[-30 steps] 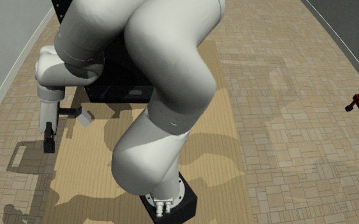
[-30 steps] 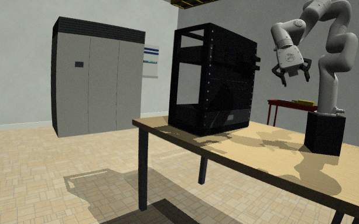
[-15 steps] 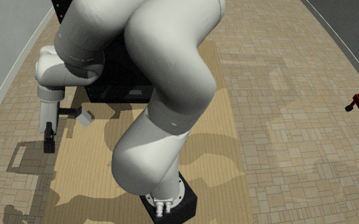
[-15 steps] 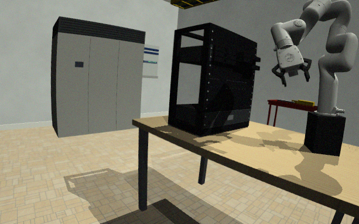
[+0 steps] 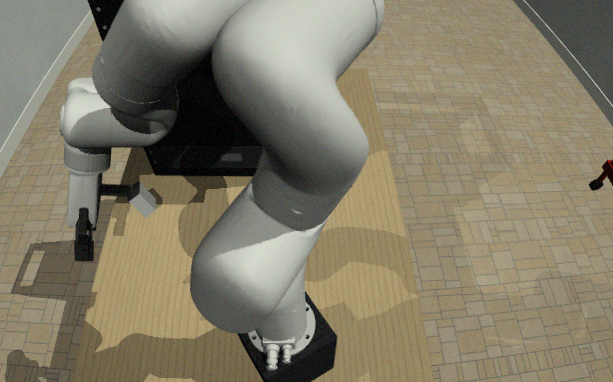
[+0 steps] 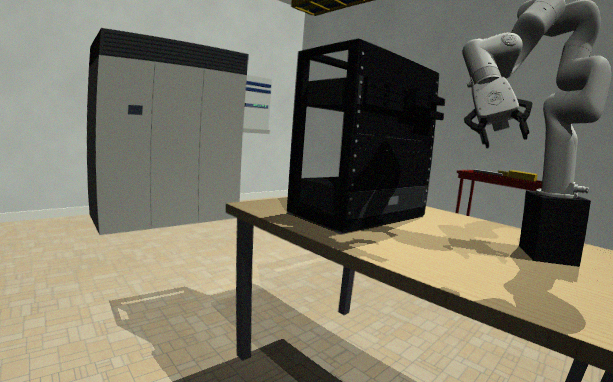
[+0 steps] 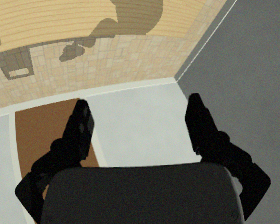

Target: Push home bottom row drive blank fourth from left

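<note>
Black fingers point(image 6: 481, 131) of the white arm's gripper point(image 6: 502, 134) stand fully apart, holding nothing, pointing down, high and well right of the black open-frame rack point(image 6: 357, 125) on the wooden table point(image 6: 467, 280). Dark protruding blanks point(image 6: 437, 101) show on its front; the bottom-row target cannot be made out.

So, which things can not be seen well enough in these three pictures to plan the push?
- Top view: the big white arm covers most of the black rack, so no drive blanks show.
- Exterior view: the rack's dark front is seen at an angle; rows and single blanks cannot be told apart, only stubs stand out.
- Wrist view: the open black gripper faces the floor and wall; no rack shows.
</note>
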